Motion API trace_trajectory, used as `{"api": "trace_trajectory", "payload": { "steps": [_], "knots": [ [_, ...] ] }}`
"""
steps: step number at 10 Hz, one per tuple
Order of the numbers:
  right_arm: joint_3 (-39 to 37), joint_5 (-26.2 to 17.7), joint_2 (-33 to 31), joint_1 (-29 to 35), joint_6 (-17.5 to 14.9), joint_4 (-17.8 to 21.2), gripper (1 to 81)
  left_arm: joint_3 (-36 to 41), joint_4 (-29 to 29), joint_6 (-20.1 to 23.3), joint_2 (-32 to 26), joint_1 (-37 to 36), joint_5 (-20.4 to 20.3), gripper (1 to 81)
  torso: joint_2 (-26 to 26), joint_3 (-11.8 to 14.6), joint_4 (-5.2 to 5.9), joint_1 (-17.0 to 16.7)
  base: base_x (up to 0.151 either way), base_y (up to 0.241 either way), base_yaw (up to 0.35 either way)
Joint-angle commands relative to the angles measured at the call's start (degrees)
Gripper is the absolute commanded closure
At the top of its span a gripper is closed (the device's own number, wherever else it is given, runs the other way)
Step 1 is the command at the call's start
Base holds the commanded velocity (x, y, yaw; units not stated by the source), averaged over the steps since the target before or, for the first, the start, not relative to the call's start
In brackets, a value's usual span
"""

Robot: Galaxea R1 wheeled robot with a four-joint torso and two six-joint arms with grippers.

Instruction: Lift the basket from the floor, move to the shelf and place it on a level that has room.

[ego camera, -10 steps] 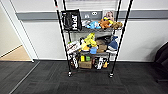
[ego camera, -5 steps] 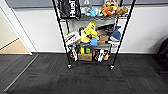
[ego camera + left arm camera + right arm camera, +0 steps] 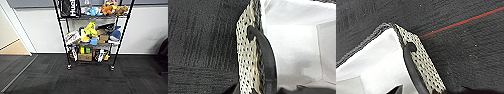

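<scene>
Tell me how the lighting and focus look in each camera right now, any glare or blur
Head view: soft and blurry, even indoor light, the shelf posts splaying outward toward the top from wide-angle distortion. Left wrist view: the basket weave close and blurred, its white lining glaring bright against dark carpet. Right wrist view: lining bright too, the black handle soft-edged, carpet dim.

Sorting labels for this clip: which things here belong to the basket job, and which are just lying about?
Job: basket, its black loop handle, shelf.

Lying about: yellow toy, blue plush, cardboard box, orange plush, all on the shelf's tiers.
</scene>
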Motion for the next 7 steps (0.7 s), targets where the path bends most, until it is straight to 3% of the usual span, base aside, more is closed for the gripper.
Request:
{"api": "trace_trajectory", "payload": {
  "steps": [1, 3, 4, 6, 7],
  "knots": [
    [-0.4, -3.6, 0.9, 7.0, 0.0, 1.2, 1.0, -0.1, -1.0, 0.2, -0.5, -5.1, 3.5, 1.0, 0.2, 0.0, 0.0, -0.1, 0.0, 0.0, 0.0],
    [-1.7, -3.6, 2.6, 7.5, 0.0, 1.2, 1.0, 0.1, -0.8, 0.3, -0.9, -5.1, 3.5, 1.0, -1.5, 0.0, 0.0, 0.9, 0.0, 0.0, 0.0],
    [-2.3, -3.6, 3.2, 7.6, 0.0, 1.1, 1.0, 0.1, -0.8, 0.3, -0.9, -5.1, 3.5, 1.0, -1.8, -5.1, 0.0, 1.2, 0.0, 0.0, 0.0],
    [-3.4, -3.6, 4.7, 7.9, 0.0, 1.0, 1.0, 0.1, -0.8, 0.3, -0.8, -5.1, 3.1, 1.0, -1.6, -6.4, 0.0, 1.1, 0.0, 0.0, 0.0],
    [-4.2, -3.5, 5.2, 8.4, 0.0, 1.0, 1.0, 0.0, -0.7, 0.3, -0.7, -5.3, 2.8, 1.0, -1.6, -2.6, 0.0, 1.1, 0.0, 0.0, 0.0]
  ]
}}
